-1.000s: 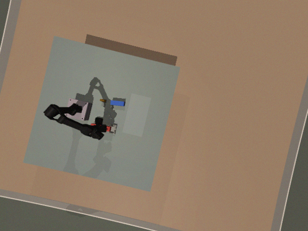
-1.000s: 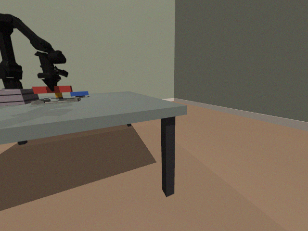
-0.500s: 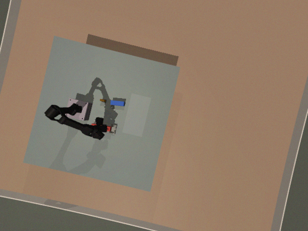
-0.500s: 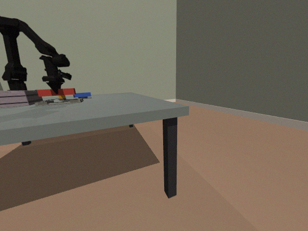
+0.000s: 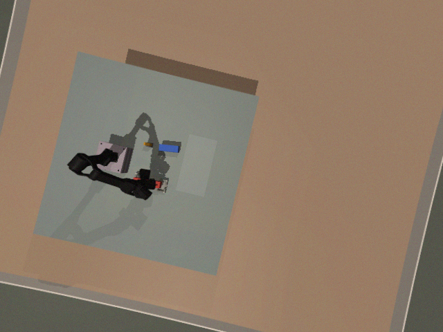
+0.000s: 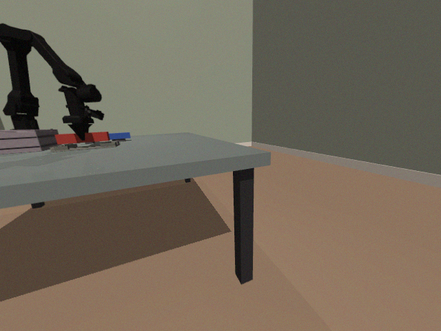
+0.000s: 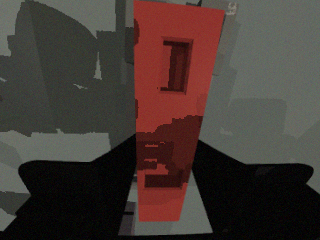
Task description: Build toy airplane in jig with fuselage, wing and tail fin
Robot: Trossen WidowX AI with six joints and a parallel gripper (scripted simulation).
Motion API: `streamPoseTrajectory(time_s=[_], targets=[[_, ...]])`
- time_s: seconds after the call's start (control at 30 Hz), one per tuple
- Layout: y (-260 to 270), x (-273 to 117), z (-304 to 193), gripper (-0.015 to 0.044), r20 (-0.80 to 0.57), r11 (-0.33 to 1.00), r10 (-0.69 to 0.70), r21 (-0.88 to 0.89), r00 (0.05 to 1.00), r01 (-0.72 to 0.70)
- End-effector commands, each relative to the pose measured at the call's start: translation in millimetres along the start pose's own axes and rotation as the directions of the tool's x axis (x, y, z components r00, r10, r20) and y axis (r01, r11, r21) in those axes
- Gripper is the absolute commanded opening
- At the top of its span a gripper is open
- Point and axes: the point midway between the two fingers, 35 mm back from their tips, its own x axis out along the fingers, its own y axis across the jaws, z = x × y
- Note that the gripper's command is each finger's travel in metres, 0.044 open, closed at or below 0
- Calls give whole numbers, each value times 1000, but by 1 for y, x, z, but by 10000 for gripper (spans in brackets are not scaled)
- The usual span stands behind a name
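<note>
The red fuselage (image 5: 158,185) (image 6: 98,136) (image 7: 170,107) lies level between the fingers of my gripper (image 6: 83,137) (image 7: 163,137), which is shut on it. Its two top sockets face up, both empty. It is lined up along the grey cradle (image 6: 107,144) and very low over it; whether it touches down flat cannot be told. The fingers and arm hide part of both. The blue wing (image 5: 169,148) (image 6: 120,135) lies apart from the cradle, toward the top of the top view. The small orange tail fin (image 5: 148,144) lies left of the wing; it is hidden in the exterior view.
The pinkish block (image 5: 111,157) (image 6: 19,141) under the arm's base stands left of the cradle. A pale flat rectangle (image 5: 196,165) lies on the table (image 5: 228,142) (image 6: 178,167) to the right of the cradle. The wing and fin are on the cradle's upper side in the top view.
</note>
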Motion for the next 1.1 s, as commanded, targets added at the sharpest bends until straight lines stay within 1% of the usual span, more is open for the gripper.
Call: streamPoseTrajectory(time_s=[0.0,0.1,0.33,0.5,1.03,1.07], targets=[[1,6,0,195,1,1000,4,0,1000,-4],[1,7,0,195,1,1000,4,0,1000,-4],[0,5,-1,148,-2,1000,1,-1,1000,-1],[0,5,-1,17,-2,1000,1,-1,1000,-1],[0,5,-1,437,-2,1000,1,-1,1000,-1],[0,5,-1,440,-2,1000,1,-1,1000,-1]])
